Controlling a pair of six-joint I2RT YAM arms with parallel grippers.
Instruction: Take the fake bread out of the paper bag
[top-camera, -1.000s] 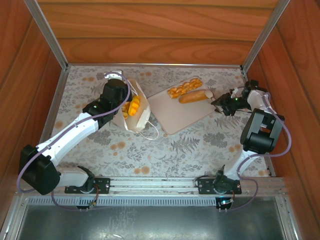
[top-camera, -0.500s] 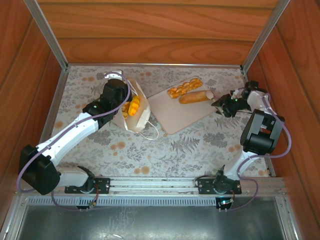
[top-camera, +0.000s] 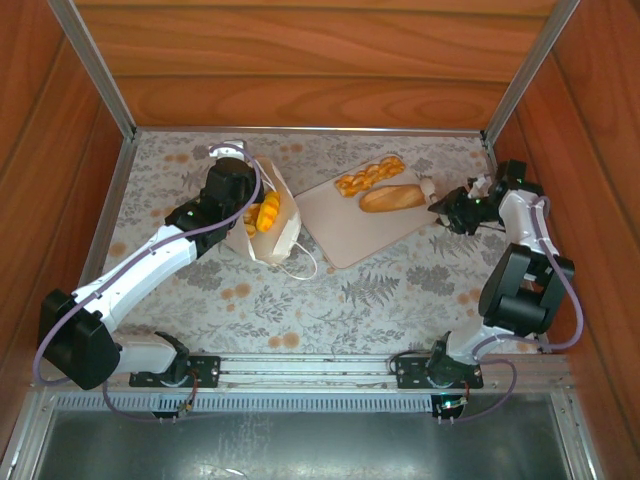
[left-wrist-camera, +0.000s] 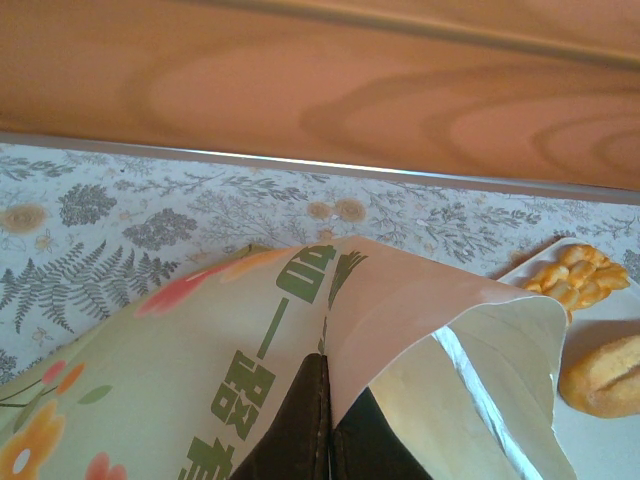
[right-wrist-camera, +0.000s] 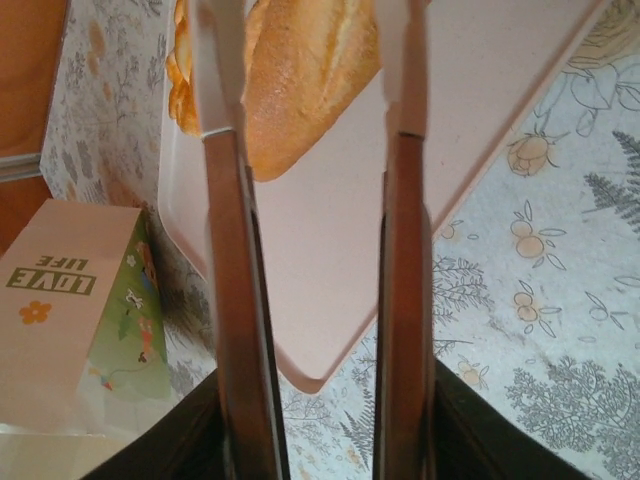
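The white paper bag (top-camera: 277, 238) stands left of centre with its mouth open. Orange fake bread (top-camera: 267, 212) shows inside it. My left gripper (top-camera: 240, 195) is shut on the bag's upper wall (left-wrist-camera: 200, 340), and its dark fingers (left-wrist-camera: 310, 430) pinch the paper. A braided loaf (top-camera: 370, 177) and a long bun (top-camera: 392, 197) lie on the beige tray (top-camera: 350, 235). My right gripper (top-camera: 432, 195) is at the bun's right end. It is open, with the bun (right-wrist-camera: 310, 80) lying on the tray beyond and below its fingertips (right-wrist-camera: 222, 70).
Wooden walls with metal rails close in the flowered table (top-camera: 330, 300) on three sides. The right arm's elbow (top-camera: 525, 285) stands close to the right wall. The bag's cord handle (top-camera: 300, 268) trails onto the table towards me.
The right gripper has drawn back a little to the right from the long bun, and its jaws have narrowed. The right elbow has swung nearer. The left arm and the bag have not moved.
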